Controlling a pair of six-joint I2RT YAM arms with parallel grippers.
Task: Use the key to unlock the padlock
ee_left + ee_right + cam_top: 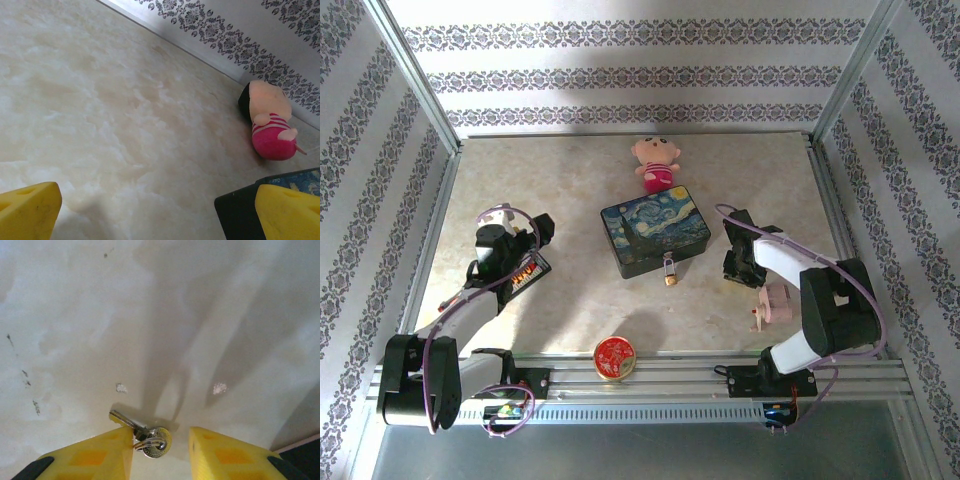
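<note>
A small silvery key (pixel 150 437) on a ring lies flat on the pale tabletop. My right gripper (pixel 161 455) stands over it with its yellow fingers on either side. The left finger touches the key's shoulder and the right finger is a gap away. From above, the right gripper (pixel 736 268) points down at the table right of the blue tin box (pixel 655 232). The tiny brass padlock (pixel 670 279) hangs at the box's near edge. My left gripper (pixel 542 232) hovers wide open left of the box, whose dark corner (pixel 235 215) sits by its right finger.
A pink plush doll (pixel 655 165) (pixel 272 125) sits behind the box. A round red tin (pixel 615 358) lies near the front rail. A black and orange packet (pixel 526 272) lies under the left arm. Patterned walls close in the table on three sides.
</note>
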